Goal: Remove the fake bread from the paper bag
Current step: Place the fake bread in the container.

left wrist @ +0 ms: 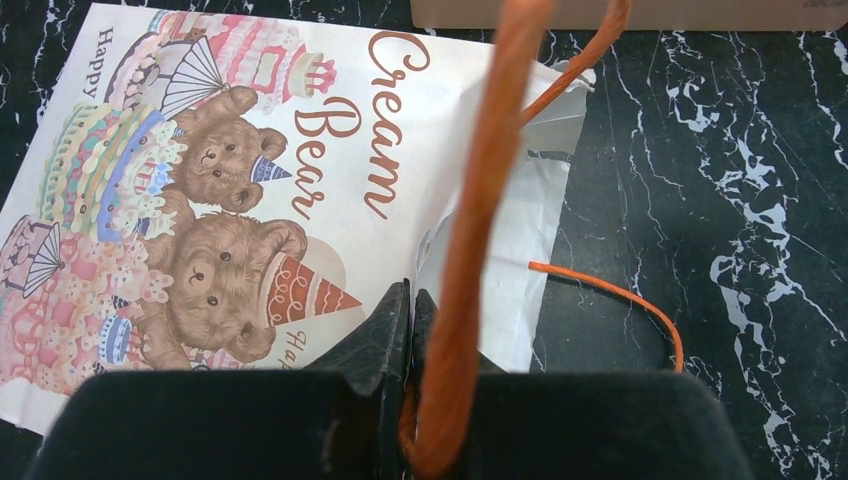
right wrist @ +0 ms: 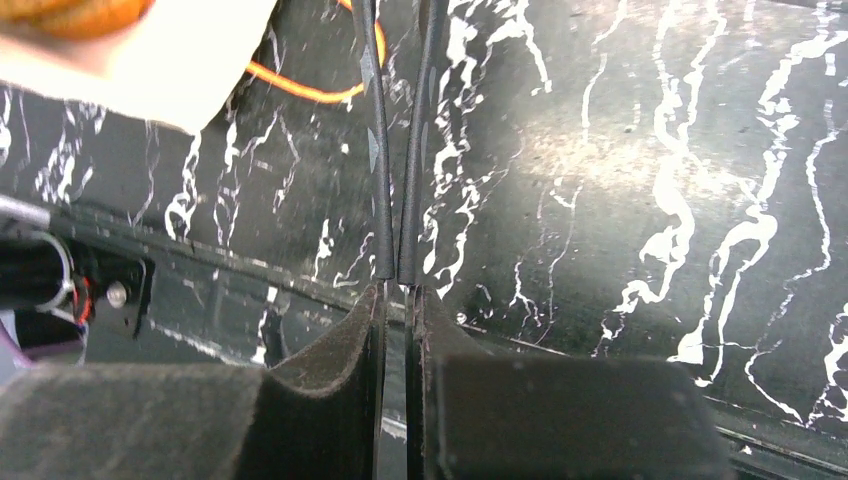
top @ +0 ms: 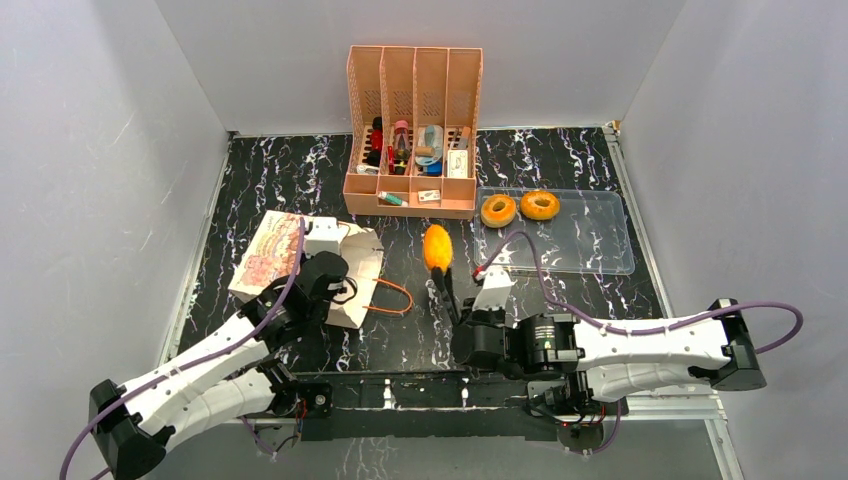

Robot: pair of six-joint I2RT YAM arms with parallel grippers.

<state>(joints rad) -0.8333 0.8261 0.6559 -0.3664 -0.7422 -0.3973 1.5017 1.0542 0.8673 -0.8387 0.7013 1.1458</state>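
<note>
The left arm (top: 200,365) hides the bag's (top: 262,258) mouth. The cord (left wrist: 470,230) blurs close to the left wrist lens. The rack's (top: 413,130) items are too small to name. At the right wrist view's top-left corner an orange scrap (right wrist: 75,12), perhaps bread, is cut off.

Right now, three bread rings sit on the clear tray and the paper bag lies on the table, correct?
No. The top view shows two bread rings on the clear tray, not three; the paper bag does lie on the table.
</note>
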